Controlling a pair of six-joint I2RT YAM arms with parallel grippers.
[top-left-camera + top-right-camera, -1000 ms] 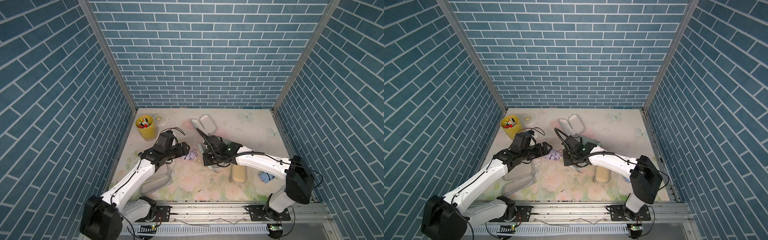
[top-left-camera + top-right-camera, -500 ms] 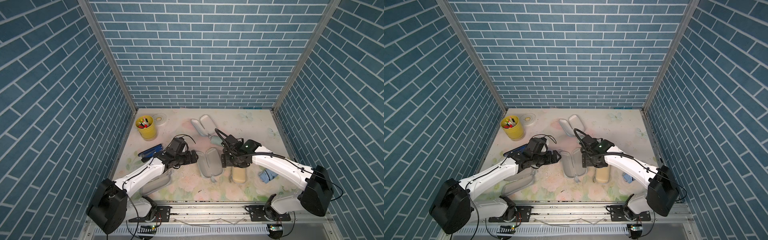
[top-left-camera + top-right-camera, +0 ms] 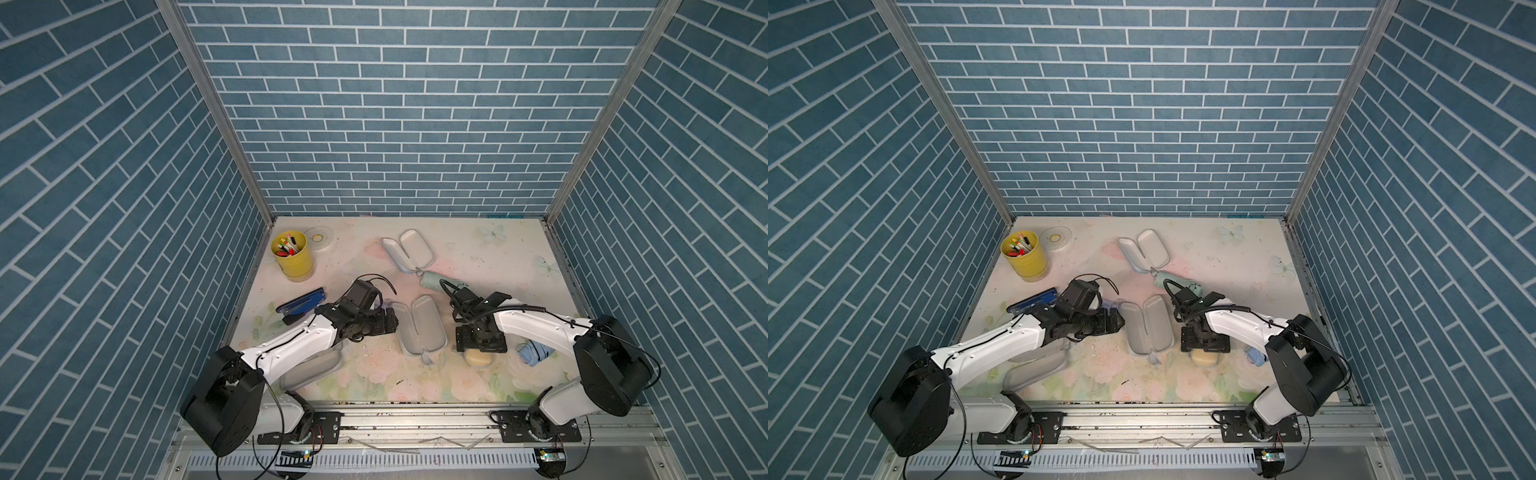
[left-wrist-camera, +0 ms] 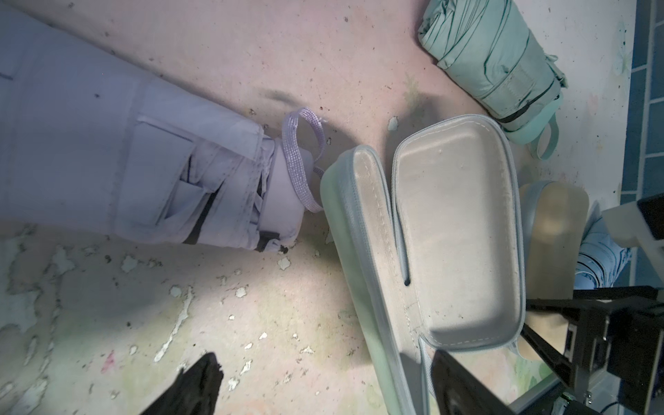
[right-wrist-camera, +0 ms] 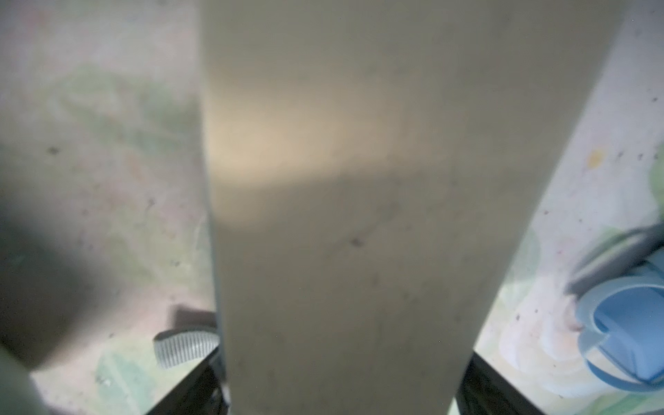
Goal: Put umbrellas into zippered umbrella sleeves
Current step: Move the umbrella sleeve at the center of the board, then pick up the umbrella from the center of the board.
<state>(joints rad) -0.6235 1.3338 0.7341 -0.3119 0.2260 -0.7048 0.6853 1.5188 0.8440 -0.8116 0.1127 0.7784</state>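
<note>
Sleeves (image 3: 419, 328) four, umbrellas (image 4: 492, 61) three, left jaws apart, right jaws astride beige sleeve (image 5: 341, 215), grip unclear

Floral table (image 3: 478, 257) carrying cases, umbrellas and desk items.
Back left: pen cup (image 3: 291, 259) and tape roll (image 3: 319, 239). Back centre: open case (image 3: 409, 251), with mint umbrella (image 3: 434, 281) just beside it. Mid-table: stapler (image 3: 301, 301), lilac umbrella (image 4: 143, 161), open mint case (image 3: 419, 328). Front: grey case (image 3: 311, 370), beige case (image 3: 478, 358), blue umbrella (image 3: 534, 353).
</note>
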